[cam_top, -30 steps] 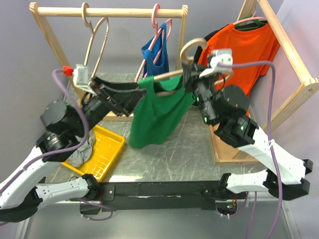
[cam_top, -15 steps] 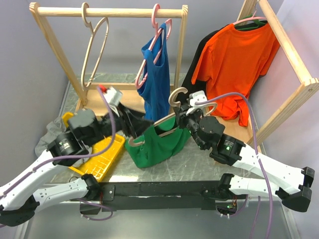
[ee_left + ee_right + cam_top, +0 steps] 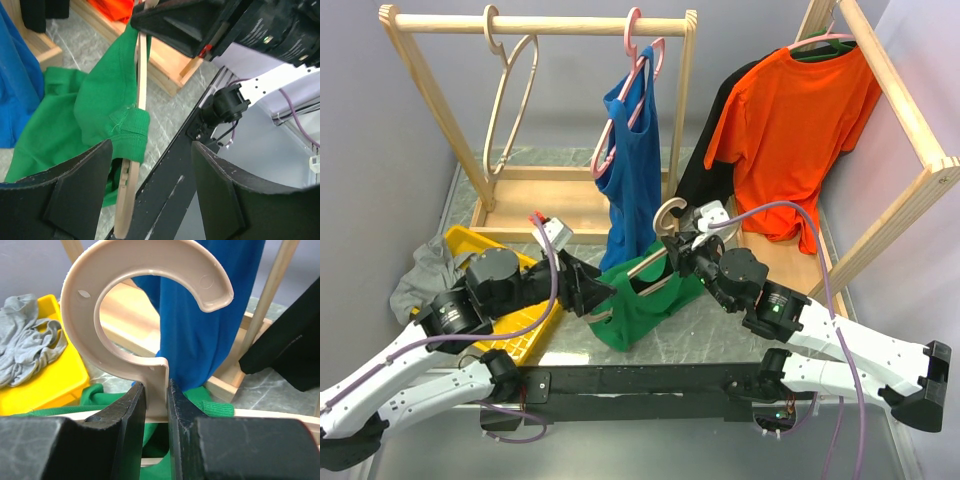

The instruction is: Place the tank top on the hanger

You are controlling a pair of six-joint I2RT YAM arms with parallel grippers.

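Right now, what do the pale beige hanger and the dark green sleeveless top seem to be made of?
The pale beige hanger: probably moulded plastic, not wood; smooth, matte, with round mould marks on the hook. The dark green sleeveless top: soft matte knit cloth; ribbed stitched band at its edge, limp folds.

The tank top (image 3: 638, 310) drapes on the hanger (image 3: 642, 267) between left pincer (image 3: 604, 294) and right pincer (image 3: 673, 244) — bin (image 3: 537, 318) left, rack (image 3: 570, 24) behind.
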